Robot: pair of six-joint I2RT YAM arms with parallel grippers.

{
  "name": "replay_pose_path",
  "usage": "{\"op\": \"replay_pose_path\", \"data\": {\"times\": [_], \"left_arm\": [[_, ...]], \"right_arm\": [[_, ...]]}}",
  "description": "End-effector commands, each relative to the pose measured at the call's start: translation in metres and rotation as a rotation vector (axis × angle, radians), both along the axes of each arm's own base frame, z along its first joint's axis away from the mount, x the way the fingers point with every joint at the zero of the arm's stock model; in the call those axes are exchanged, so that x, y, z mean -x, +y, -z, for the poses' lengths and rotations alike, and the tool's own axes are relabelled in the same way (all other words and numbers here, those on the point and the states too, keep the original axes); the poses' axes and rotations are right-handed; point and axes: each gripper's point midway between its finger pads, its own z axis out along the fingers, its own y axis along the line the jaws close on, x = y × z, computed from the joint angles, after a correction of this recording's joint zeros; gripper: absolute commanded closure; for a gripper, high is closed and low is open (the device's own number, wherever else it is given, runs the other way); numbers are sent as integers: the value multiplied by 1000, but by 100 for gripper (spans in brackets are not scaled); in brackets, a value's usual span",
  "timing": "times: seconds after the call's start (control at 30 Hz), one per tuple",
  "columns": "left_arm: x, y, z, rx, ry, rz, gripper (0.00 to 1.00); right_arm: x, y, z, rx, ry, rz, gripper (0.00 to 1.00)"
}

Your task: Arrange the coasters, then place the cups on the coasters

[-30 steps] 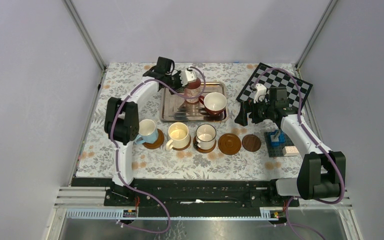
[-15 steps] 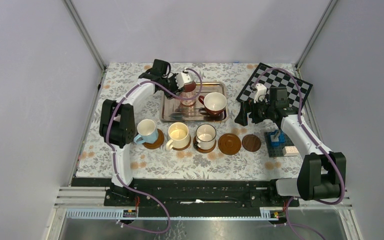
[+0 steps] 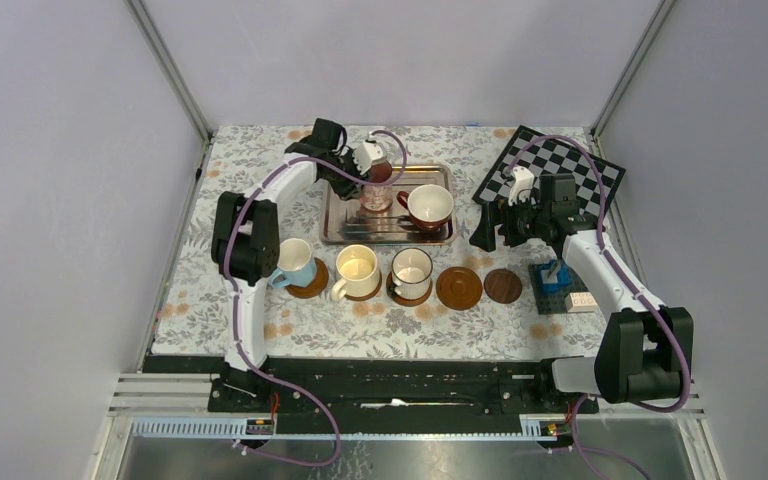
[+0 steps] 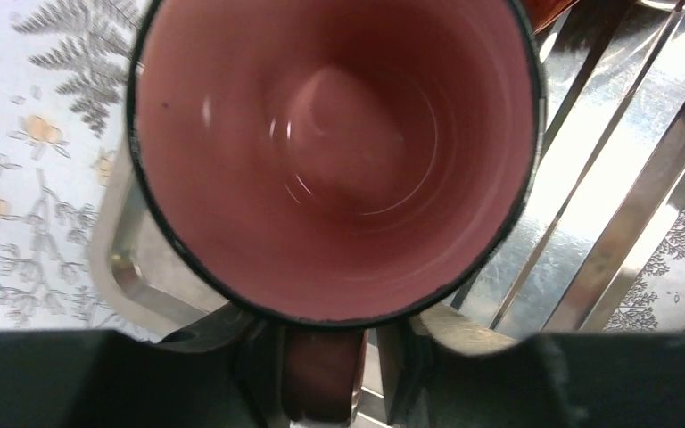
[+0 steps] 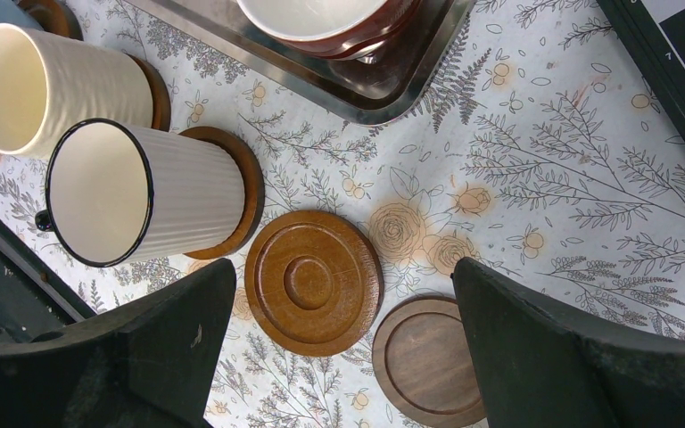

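While my left gripper (image 3: 373,163) reaches over the left part of the rectangular silver metal tray (image 3: 385,238), its fingers (image 4: 415,343) stand close on either side of the handle of the pink ceramic cup (image 4: 334,152). From the wrist view I cannot tell whether they actually press the handle, nor whether the cup's base rests on the tray. The cup is upright, mouth up. A dark red cup with a white inside (image 3: 430,205) stands on the tray to its right, apart from it.

On the floral tablecloth (image 3: 210,300) in front of the tray I see a row of three cups. The light blue cup (image 3: 295,262) sits on a round brown wooden coaster (image 3: 312,283), the cream cup (image 5: 45,85) on a second coaster (image 5: 159,94), and the white ribbed cup with a dark rim (image 5: 134,192) on a third coaster (image 5: 245,187). Right of them lie two bare discs: a glossy brown coaster with a raised centre ring (image 5: 312,281) and, just beside it, a darker, slightly smaller coaster (image 5: 428,361).

My right gripper (image 5: 343,267) hovers just beyond those two bare coasters with its jaws spread wide, holding nothing. A black-and-white chequered board (image 3: 550,170) lies at the far right, with blue toy bricks (image 3: 555,275) nearer me.
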Motion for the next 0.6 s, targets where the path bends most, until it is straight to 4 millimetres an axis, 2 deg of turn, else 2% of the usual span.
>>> {"op": "replay_pose_path", "data": {"times": [0.0,0.07,0.2,0.37,0.57], "left_arm": [[-9,-5,-9,35,9,-50,67],[-9,-6,-12,48,13,-57,74],[-12,-8,-29,78,2,-88,100],[-19,-5,-66,140,-56,-170,100],[-22,-5,-124,255,-148,-258,100]], "right_arm": [[-4,2,-12,-18,-49,-9,2],[-3,2,-12,-18,-48,-9,2],[-4,2,-11,-18,-46,-9,2],[-4,-3,-10,21,-47,-7,2],[3,-8,-12,51,-66,-8,2]]}}
